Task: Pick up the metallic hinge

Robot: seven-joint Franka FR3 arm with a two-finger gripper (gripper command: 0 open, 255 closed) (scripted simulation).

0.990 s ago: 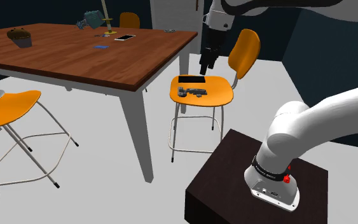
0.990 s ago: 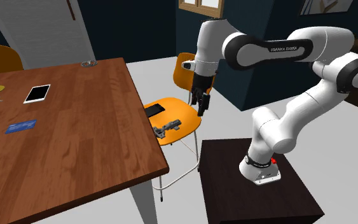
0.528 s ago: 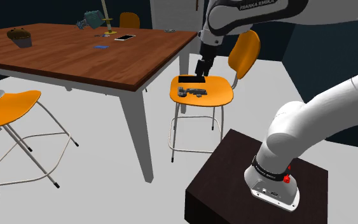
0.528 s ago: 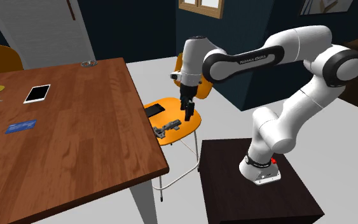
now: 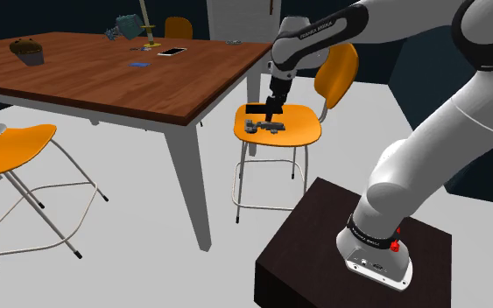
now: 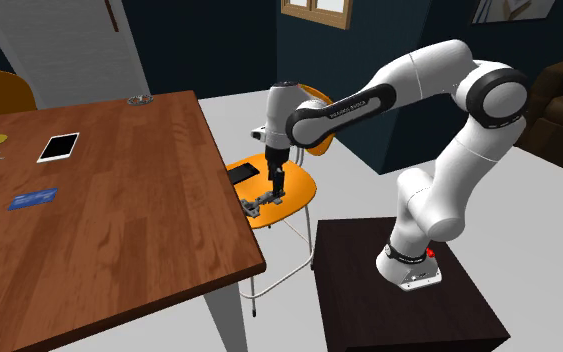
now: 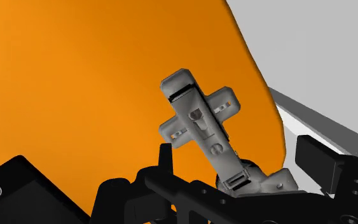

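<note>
A grey metallic hinge (image 5: pixel 264 127) (image 6: pixel 260 201) lies flat on the seat of an orange chair (image 5: pixel 303 122) (image 6: pixel 296 188), beside a flat black slab (image 5: pixel 263 108) (image 6: pixel 243 172). My black gripper (image 5: pixel 271 115) (image 6: pixel 278 189) points down just above the seat, over the hinge. In the wrist view the hinge (image 7: pixel 199 124) is a cross-shaped plate with a long arm. The arm's near end lies between my fingertips (image 7: pixel 165 159), which stand wide apart and do not touch it. The gripper (image 7: pixel 238 162) is open.
A brown wooden table (image 5: pixel 104 74) (image 6: pixel 119 230) stands right beside the chair, its edge close to the seat. On it lie a white phone (image 6: pixel 58 147) and a blue card (image 6: pixel 32 199). A second orange stool (image 5: pixel 12 149) stands at the shoulder view's left. The chair back (image 5: pixel 335 70) rises behind my hand.
The arm has swung from beside the chair back across and down over the seat, bringing the gripper low above the hinge. The hinge has not moved.
</note>
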